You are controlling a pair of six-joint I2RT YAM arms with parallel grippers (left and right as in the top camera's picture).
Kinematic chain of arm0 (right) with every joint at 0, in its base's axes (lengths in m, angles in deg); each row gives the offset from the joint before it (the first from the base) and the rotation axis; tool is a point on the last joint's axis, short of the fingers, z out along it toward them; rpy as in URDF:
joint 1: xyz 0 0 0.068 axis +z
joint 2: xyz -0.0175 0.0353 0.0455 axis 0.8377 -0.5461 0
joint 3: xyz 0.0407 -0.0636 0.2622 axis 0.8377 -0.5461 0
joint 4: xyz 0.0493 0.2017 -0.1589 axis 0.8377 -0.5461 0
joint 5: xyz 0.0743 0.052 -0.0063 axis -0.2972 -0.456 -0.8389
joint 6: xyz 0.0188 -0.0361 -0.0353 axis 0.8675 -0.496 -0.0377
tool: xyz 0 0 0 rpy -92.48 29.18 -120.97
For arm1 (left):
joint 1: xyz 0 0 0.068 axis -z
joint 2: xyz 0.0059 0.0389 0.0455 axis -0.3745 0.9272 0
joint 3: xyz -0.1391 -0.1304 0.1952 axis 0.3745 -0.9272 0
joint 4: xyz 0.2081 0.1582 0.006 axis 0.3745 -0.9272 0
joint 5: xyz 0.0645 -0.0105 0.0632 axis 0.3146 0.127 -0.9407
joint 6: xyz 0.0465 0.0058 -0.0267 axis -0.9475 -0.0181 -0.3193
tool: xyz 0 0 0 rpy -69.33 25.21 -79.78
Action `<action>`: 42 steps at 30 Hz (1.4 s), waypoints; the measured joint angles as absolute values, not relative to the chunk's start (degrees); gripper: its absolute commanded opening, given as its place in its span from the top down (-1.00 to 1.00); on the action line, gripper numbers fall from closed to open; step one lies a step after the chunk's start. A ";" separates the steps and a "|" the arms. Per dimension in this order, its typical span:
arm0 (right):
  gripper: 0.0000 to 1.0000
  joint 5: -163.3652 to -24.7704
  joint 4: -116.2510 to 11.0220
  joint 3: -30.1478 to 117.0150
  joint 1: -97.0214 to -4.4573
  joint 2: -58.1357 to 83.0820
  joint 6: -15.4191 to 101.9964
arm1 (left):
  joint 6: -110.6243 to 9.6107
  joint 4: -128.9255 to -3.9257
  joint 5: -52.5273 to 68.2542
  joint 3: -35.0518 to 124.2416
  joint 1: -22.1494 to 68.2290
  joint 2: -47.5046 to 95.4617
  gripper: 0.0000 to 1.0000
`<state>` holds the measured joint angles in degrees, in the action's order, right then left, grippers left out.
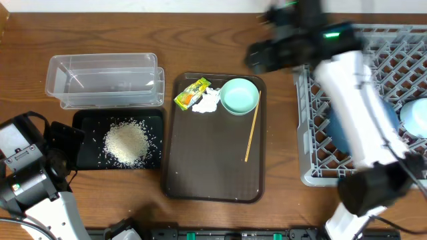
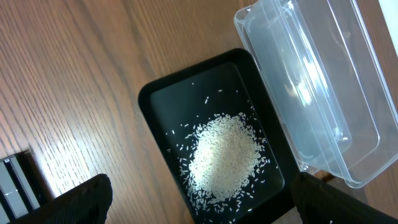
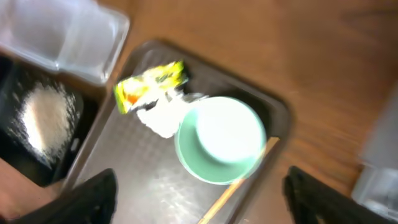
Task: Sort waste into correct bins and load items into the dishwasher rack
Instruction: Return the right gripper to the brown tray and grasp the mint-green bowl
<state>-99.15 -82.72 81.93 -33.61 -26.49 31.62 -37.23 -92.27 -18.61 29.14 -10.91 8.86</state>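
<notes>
Two pincers hung open over the wooden tabletop (image 1: pixel 27 73). Nearest, the left pincer (image 2: pixel 202 202) had its fingers spread wide, nothing between them, above a shallow black rectangular tray (image 1: pixel 87 130) holding a heap of white rice grains (image 1: pixel 125 143). Beside it lay a brown serving tray (image 1: pixel 207 160). A thin wooden stick (image 1: pixel 252 133) lay along its right side. At its far end a crumpled white tissue (image 1: pixel 207 101) sat between a small yellow-green snack wrapper (image 1: pixel 192 92) and a mint-green bowl (image 1: pixel 239 95). To the right sat a large square grey plastic rack (image 1: pixel 305 133), with a large dark-blue bowl (image 1: pixel 337 130) inside, partly hidden by the right arm. Just behind the black tray was a clear rectangular plastic tub (image 1: pixel 103 100). Farthest, the blurred right pincer (image 3: pixel 208 199) hovered empty, fingers wide, over the mint-green bowl.
</notes>
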 measured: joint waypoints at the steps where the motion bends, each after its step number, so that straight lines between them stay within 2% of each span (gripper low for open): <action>1: -0.48 -97.86 -82.72 81.93 -31.54 -27.82 31.55 | -37.23 -92.27 -18.61 29.14 -10.91 8.84 -0.89; 7: -0.19 -89.07 -83.14 81.89 -20.37 -38.84 32.99 | -37.23 -92.25 -18.61 29.14 -10.91 8.84 -0.89; 10: -0.13 -84.61 -83.97 81.83 -17.31 -43.10 34.50 | -37.23 -92.27 -18.61 29.14 -10.91 8.84 -0.89; 14: -0.10 -79.76 -85.83 81.69 -15.74 -45.76 36.27 | -37.23 -92.27 -18.63 29.14 -10.91 8.84 -0.89; 17: 0.07 -77.49 -86.50 81.67 -15.58 -46.55 36.88 | -37.23 -92.27 -18.61 29.14 -10.91 8.84 -0.89; 29: 0.42 -75.06 -87.07 81.65 -15.84 -49.46 38.02 | -37.23 -92.27 -18.61 29.14 -10.91 8.84 -0.89; 31: 0.62 -75.00 -87.09 81.65 -15.84 -49.46 37.96 | -37.23 -92.27 -18.61 29.14 -10.91 8.86 -0.89; 33: 0.92 -74.78 -87.12 81.65 -15.87 -49.46 38.06 | -37.23 -92.29 -18.61 29.14 -10.91 8.86 -0.89; 34: 0.97 -74.78 -87.12 81.65 -15.87 -49.46 37.93 | -37.23 -92.27 -18.61 29.14 -10.91 8.86 -0.89; 42: 0.98 -74.65 -91.09 82.48 -15.95 -49.46 38.59 | -37.23 -92.29 -18.61 29.14 -10.91 8.86 -0.89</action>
